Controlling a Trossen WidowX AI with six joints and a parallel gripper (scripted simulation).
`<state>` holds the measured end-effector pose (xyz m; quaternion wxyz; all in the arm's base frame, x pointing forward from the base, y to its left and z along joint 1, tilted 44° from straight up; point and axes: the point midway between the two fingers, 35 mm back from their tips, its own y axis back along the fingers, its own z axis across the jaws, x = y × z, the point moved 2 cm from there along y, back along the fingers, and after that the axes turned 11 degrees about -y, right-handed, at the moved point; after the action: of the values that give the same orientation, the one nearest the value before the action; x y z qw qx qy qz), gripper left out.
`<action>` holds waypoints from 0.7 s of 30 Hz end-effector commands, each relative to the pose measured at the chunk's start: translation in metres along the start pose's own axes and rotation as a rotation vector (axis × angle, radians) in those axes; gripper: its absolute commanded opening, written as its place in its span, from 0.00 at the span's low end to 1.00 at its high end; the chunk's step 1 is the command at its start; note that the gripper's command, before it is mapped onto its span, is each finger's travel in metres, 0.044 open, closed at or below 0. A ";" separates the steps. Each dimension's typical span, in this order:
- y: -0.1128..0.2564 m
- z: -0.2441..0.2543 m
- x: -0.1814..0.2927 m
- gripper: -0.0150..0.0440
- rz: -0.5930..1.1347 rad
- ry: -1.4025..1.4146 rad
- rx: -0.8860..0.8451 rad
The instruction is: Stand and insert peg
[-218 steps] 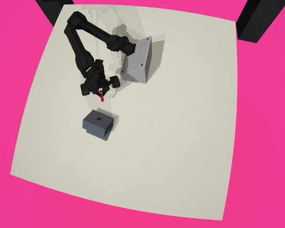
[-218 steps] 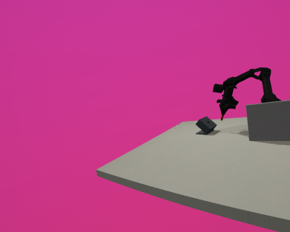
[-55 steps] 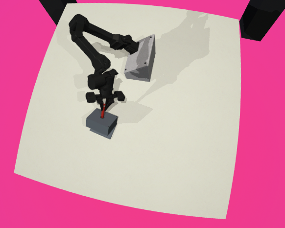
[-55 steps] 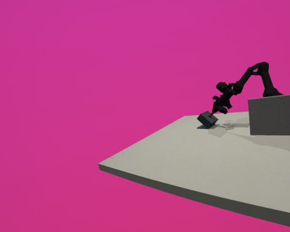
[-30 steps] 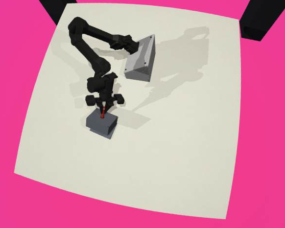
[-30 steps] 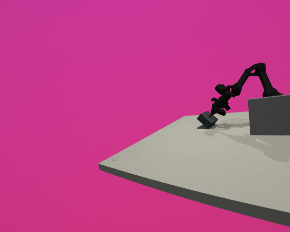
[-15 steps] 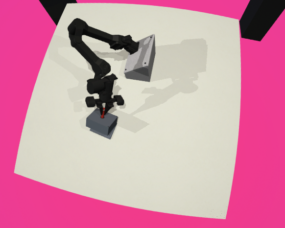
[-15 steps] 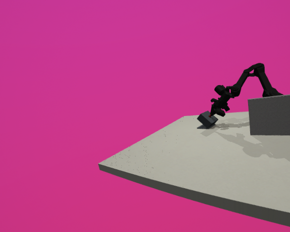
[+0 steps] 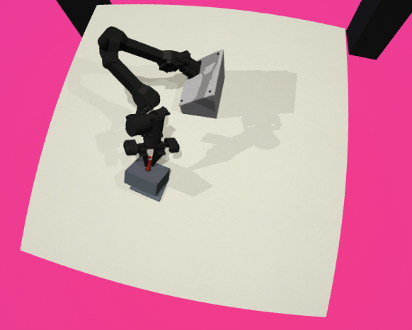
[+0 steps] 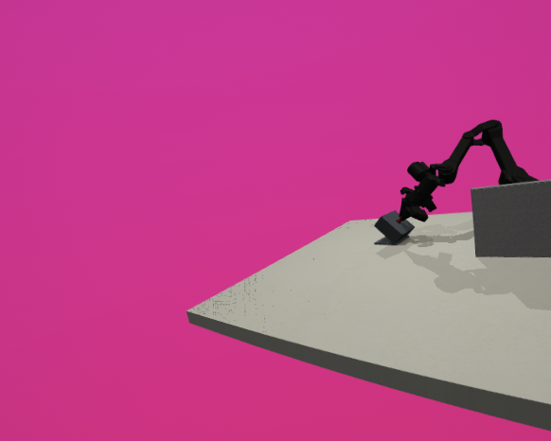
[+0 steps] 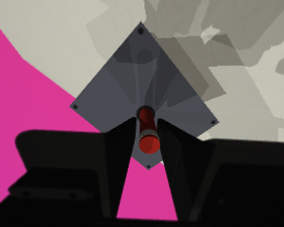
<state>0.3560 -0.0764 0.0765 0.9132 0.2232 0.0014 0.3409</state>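
Observation:
The red peg (image 9: 148, 165) (image 10: 399, 220) (image 11: 149, 144) stands with its plain end inside the hole (image 11: 145, 107) of the dark blue-grey sloped panel (image 9: 139, 177) (image 10: 394, 227) (image 11: 108, 92). Its pale-banded end sticks out toward the wrist camera, and the peg looks roughly square to the face. How deep it sits inside is hidden. My gripper (image 9: 149, 164) (image 10: 401, 219) (image 11: 146, 122) is slightly open, with one finger on each side of the peg's exposed part. Narrow gaps show between the peg and the fingers in the wrist view. The fingertips are close to the panel's face.
A larger light-grey wedge block (image 9: 199, 86) (image 10: 515, 218) stands beside the arm's base, to the right of the forearm in the top view. Both blocks rest on the pale table (image 9: 234, 230) (image 10: 361, 308). The arm's shadows fall across it.

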 end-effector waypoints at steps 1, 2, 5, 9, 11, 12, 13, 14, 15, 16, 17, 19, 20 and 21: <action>0.000 0.000 0.000 0.57 0.000 0.000 0.000; 0.000 0.000 0.000 0.61 0.000 0.000 0.000; 0.000 0.000 0.000 0.74 0.000 0.000 0.000; 0.002 0.000 0.000 0.92 0.000 0.000 0.001; 0.004 0.000 0.001 1.00 0.000 -0.001 0.002; 0.005 0.000 0.001 1.00 0.000 -0.001 0.002; 0.006 0.000 0.001 1.00 0.000 -0.001 0.003; 0.008 0.000 0.002 1.00 0.000 -0.001 0.004; 0.009 0.000 0.002 1.00 0.000 -0.001 0.005; 0.011 0.000 0.002 1.00 0.000 -0.001 0.005; 0.012 -0.001 0.002 1.00 0.000 -0.001 0.006; 0.015 -0.001 0.003 1.00 0.000 -0.001 0.008; 0.017 -0.001 0.003 1.00 -0.001 -0.001 0.008; 0.018 -0.001 0.003 1.00 -0.001 -0.001 0.009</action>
<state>0.3493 -0.0645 0.0809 0.9119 0.2275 0.0052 0.3417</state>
